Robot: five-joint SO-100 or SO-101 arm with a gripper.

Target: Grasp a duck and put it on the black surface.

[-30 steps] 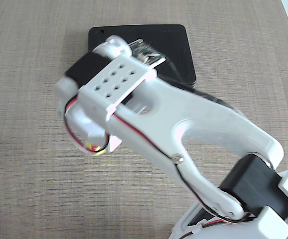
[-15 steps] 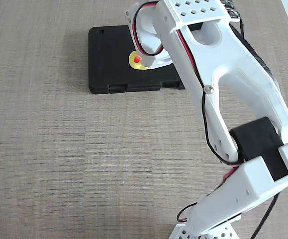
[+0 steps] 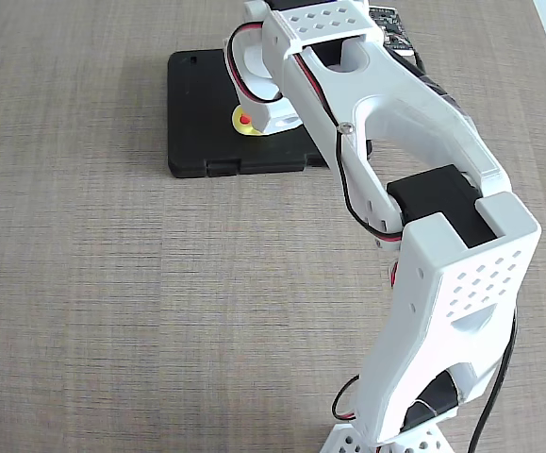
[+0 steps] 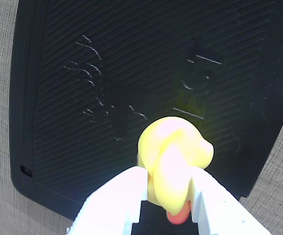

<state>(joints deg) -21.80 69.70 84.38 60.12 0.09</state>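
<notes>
— Duck [image 4: 173,159] location?
— Pinched between the two white fingers [image 4: 114,200] of the gripper [image 4: 166,196]; yellow body bulges past the tips, red-orange beak shows low between them in the wrist view.
— Fingers' state?
— Narrow, closed against the duck's sides.
— Over what?
— Black surface [image 4: 107,73], ribbed with embossed marks. Fixed view: duck [image 3: 245,121] sits over the case [image 3: 202,113] near its latch edge. Contact with the case: cannot tell.
— Surroundings?
— Wood-grain table [image 3: 112,302] under the case.

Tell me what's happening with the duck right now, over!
Gripper shut on the duck. Duck over the black case, not released. Touching or hovering: cannot tell. Nothing in the way.
</notes>
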